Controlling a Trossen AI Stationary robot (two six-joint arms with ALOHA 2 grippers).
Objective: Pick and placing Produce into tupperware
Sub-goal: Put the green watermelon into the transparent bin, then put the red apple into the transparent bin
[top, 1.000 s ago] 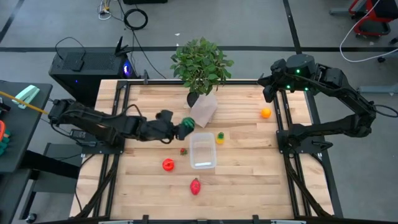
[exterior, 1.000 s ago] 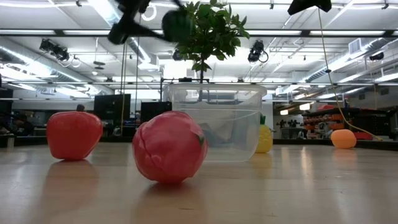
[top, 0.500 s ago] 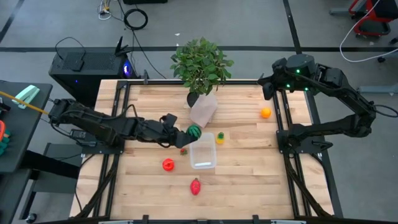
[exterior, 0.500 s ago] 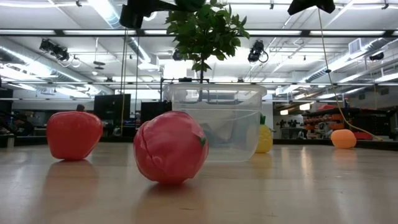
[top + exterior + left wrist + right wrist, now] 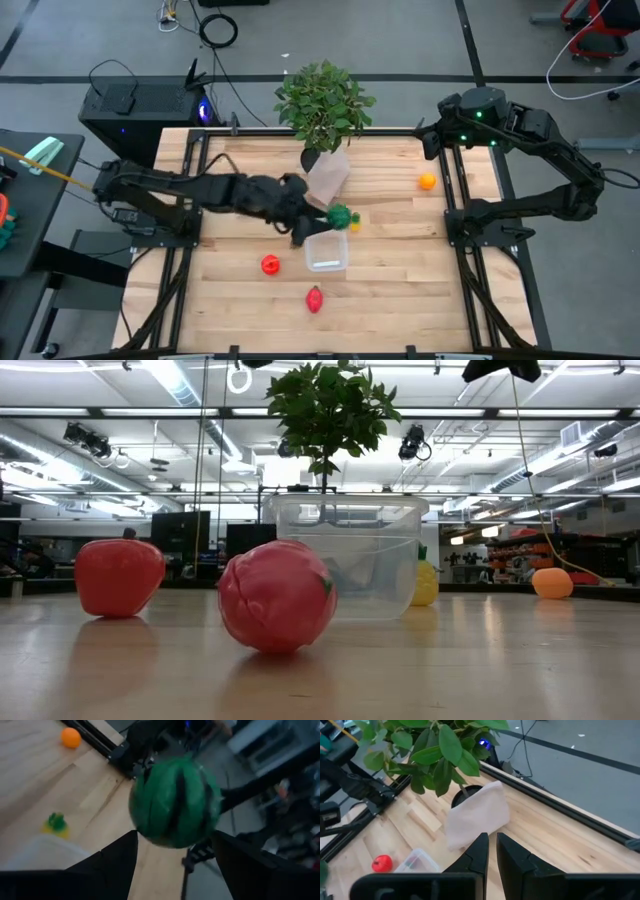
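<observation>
My left gripper (image 5: 332,220) reaches from the table's left and is shut on a striped green piece of produce (image 5: 341,216), held in the air over the far edge of the clear tupperware (image 5: 325,250). On the table lie a red piece (image 5: 270,264), a pinkish-red one (image 5: 314,298), a yellow one (image 5: 355,224) just right of the green ball, and an orange one (image 5: 427,181). My right gripper (image 5: 492,847) waits shut at the far right corner. My left gripper pinches the striped green ball between its two fingers, which sit on opposite sides of its rounded body (image 5: 142,827). The fingers (image 5: 117,857) come from the table's left, slanting a little downward. The ball is lifted clear of the table and the tub.
A leafy potted plant (image 5: 322,100) in a black pot, with a pale cloth beside it, stands at the far middle, just beyond my left gripper. Dark frame rails (image 5: 455,200) run along the table's left and right sides. In the low view the pinkish-red piece (image 5: 277,595) lies before the tub (image 5: 345,555).
My left gripper has carried the green ball up and toward the table's right, from beside the tub's far left corner to above its far edge, rolling its wrist on the way. It has risen out of the low view. The ball stays between the fingers.
</observation>
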